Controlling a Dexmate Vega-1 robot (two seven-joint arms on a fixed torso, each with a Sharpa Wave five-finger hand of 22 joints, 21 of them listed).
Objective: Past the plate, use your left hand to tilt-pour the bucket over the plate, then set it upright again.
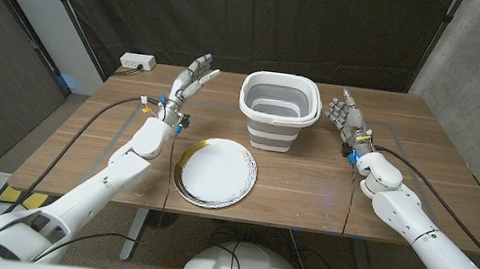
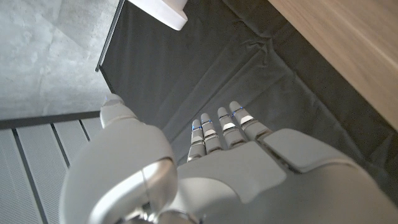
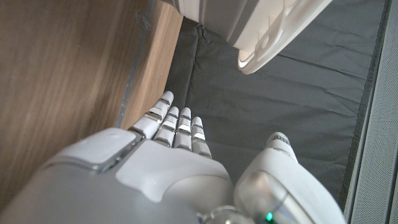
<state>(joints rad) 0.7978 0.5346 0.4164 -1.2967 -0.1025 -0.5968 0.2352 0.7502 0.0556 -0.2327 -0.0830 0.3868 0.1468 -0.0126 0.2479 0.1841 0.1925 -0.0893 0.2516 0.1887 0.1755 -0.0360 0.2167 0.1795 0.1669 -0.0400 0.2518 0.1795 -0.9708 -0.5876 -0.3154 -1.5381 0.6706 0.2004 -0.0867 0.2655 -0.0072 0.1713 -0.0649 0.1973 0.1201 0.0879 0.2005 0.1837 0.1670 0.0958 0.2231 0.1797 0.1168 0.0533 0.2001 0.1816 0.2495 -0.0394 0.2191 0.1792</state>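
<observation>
Bucket [image 1: 279, 112] stands upright on the far middle of the tabletop [image 1: 417, 173], white with grey bands on its wall, and its mouth is open to above. It is just behind the plate [image 1: 217, 173], which is white with a dark and gold rim and lies close to the near edge of the tabletop. A narrow strip of bare wood separates the two.

My left hand [image 1: 189, 81] is raised over the left far part of the tabletop, to the left of the bucket and apart from it. Its fingers [image 2: 224, 127] are straight and spread a little, and it grasps nothing. In the left wrist view they point toward the dark curtain, with a white corner of the bucket at the edge of the picture. My right hand [image 1: 347, 118] is at the right of the bucket, near it but not touching, fingers stretched and released as well. In the right wrist view the bucket rim [image 3: 273, 43] is just in front of the fingertips.

Between each hand and the bucket there is open room, and the sides of the tabletop are bare wood.

I cannot read any writing or label on the bucket or the plate.

Brown wood with a seam makes the tabletop. Behind it a black curtain [image 1: 325, 26] hangs, a grey concrete wall is at the right, and a white power strip [image 1: 137, 62] lies at the far left corner.
</observation>
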